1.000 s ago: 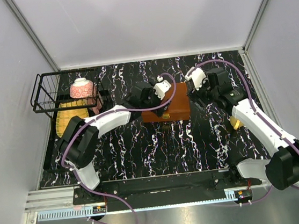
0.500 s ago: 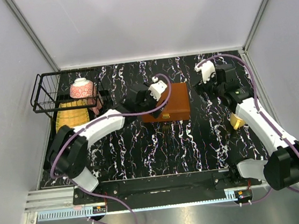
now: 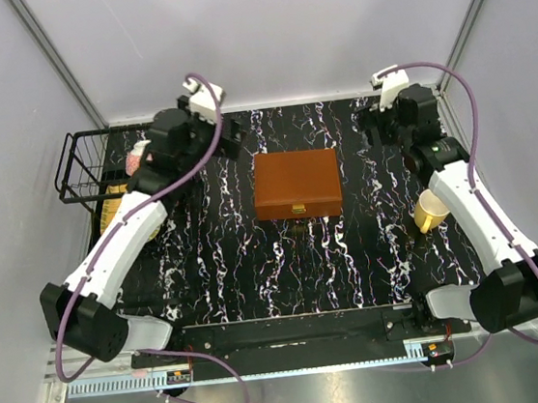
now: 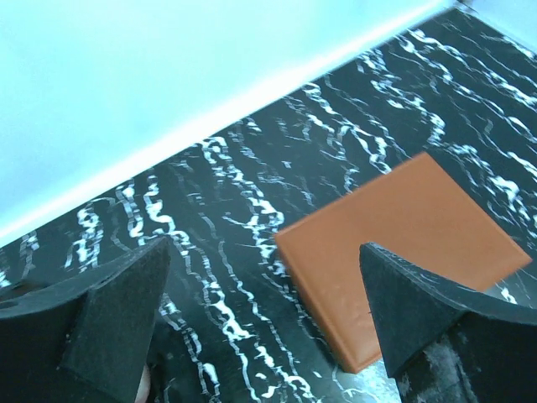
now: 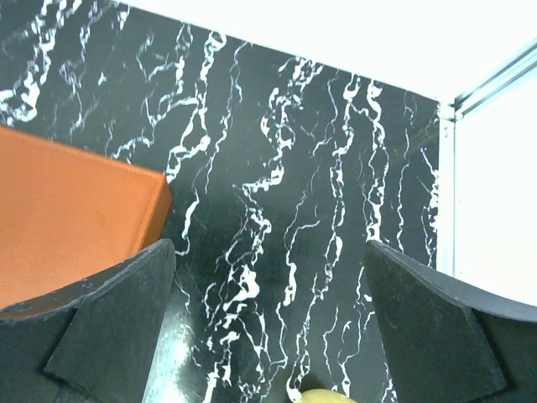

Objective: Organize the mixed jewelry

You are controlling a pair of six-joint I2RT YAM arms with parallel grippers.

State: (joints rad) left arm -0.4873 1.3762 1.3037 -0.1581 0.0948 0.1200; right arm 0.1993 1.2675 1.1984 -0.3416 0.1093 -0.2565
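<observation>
Both arms have swung back from the brown box (image 3: pixel 295 183), which a second ago lay partly under their wrists and now sits uncovered and closed, clasp toward the arm bases, in the middle of the black marble surface (image 3: pixel 256 261). The mixed jewelry cannot be made out in any view (where it lies cannot be told). The left gripper (image 3: pixel 227 136) hangs past the box's far left corner and the right gripper (image 3: pixel 370 128) past its far right one, each with its fingers spread wide and nothing between them. A yellow cup (image 3: pixel 431 210) stands right of the box, well apart from it. A black wire basket (image 3: pixel 79 174) sits at the left edge.
</observation>
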